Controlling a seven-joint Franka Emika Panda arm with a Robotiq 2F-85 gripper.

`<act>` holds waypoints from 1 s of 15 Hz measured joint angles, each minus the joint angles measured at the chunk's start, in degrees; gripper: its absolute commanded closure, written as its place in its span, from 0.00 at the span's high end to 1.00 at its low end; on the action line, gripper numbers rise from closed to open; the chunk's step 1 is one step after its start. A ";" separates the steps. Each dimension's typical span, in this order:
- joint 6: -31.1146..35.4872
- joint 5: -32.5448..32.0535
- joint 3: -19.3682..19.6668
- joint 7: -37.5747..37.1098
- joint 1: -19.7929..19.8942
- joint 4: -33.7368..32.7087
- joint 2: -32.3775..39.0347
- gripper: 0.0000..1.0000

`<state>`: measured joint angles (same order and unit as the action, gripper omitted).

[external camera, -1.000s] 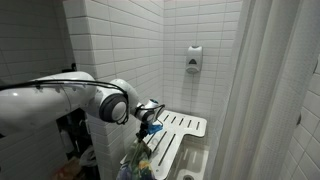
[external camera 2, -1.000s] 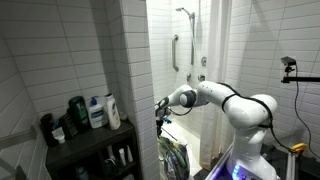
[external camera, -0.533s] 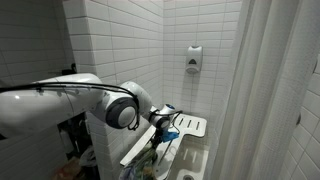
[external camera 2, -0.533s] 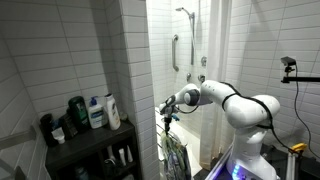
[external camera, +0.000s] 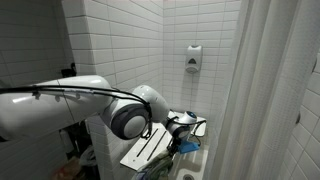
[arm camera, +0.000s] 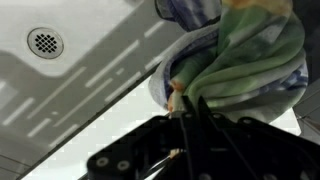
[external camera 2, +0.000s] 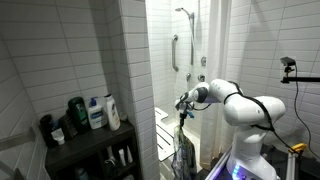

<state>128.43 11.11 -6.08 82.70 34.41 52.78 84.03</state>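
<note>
My gripper [arm camera: 190, 105] is shut on a bunched cloth [arm camera: 235, 55] of green, blue and cream fabric. In both exterior views the cloth hangs down from the gripper [external camera: 183, 127] [external camera 2: 183, 106]: it shows as a mostly green bunch [external camera: 187, 146] by the slatted white fold-down shower seat [external camera: 152, 146], and as a long hanging drape [external camera 2: 181, 152] beside the shower opening. The arm reaches into the white tiled shower stall. The wrist view shows the white shower floor with a round drain [arm camera: 44, 42] below.
A soap dispenser [external camera: 193, 58] hangs on the tiled back wall. A white shower curtain [external camera: 270, 90] hangs close by. A grab bar [external camera 2: 175, 52] and shower head [external camera 2: 184, 12] are on the stall wall. A dark shelf holds several bottles [external camera 2: 95, 112] outside the stall.
The arm has moved across the shower stall, carrying the cloth along past the fold-down seat. The gripper has stayed shut on the cloth.
</note>
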 measured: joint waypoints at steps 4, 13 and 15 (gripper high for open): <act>0.09 0.00 -0.60 0.00 -1.62 -0.01 0.00 0.02; -1.00 -0.67 -1.05 -0.14 -13.43 1.26 0.04 0.02; -1.43 -0.74 -0.97 -0.16 -14.47 2.11 0.06 0.02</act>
<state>127.00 10.37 -7.05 82.55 19.93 54.89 84.09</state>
